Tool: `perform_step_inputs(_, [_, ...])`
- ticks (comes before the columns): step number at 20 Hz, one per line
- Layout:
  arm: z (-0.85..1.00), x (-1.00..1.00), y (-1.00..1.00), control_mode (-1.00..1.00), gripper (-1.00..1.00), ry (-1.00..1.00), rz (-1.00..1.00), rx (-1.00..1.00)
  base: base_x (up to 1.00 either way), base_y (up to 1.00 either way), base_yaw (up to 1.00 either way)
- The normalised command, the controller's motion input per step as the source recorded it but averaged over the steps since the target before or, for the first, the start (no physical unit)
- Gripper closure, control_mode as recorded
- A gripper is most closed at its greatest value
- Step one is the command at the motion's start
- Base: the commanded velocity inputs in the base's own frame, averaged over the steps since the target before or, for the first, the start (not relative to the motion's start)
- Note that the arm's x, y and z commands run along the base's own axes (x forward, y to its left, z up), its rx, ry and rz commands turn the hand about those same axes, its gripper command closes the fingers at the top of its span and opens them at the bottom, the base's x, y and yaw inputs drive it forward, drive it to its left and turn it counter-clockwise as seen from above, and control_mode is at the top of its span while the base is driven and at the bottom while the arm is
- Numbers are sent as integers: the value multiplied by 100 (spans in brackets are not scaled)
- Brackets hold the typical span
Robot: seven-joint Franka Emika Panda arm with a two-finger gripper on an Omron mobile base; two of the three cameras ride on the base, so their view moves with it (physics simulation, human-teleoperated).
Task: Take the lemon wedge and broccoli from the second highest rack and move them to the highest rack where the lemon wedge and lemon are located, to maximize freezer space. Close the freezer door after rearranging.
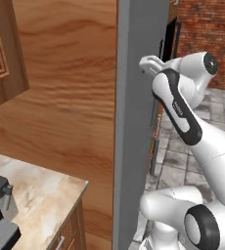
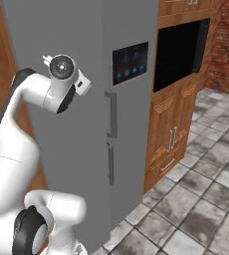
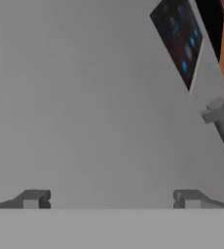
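The two-finger gripper, jaws spread wide and holding nothing, faces the tall grey freezer door left of its vertical grey handle, probably pushing it closed; lemon wedge and broccoli lie hidden inside.

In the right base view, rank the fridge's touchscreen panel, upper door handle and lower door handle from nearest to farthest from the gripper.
Gripper open, facing the door.
1. Upper door handle, right of the hand.
2. Touchscreen panel, farther right; close to the first.
3. Lower door handle, below.

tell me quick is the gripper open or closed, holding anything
gripper: open, jaws spread wide, holding nothing, facing the grey freezer door.
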Motion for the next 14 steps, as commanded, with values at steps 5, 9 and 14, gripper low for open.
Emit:
perform_step_inputs(5, [-36,16,42,-100,-100,0,15,0,0,0,0])
perform_step_inputs(9, [-36,0,48,-100,-100,0,13,0,0,0,0])
perform_step_inputs(14, [-20,-23,28,-100,-100,0,4,0,0,0,0])
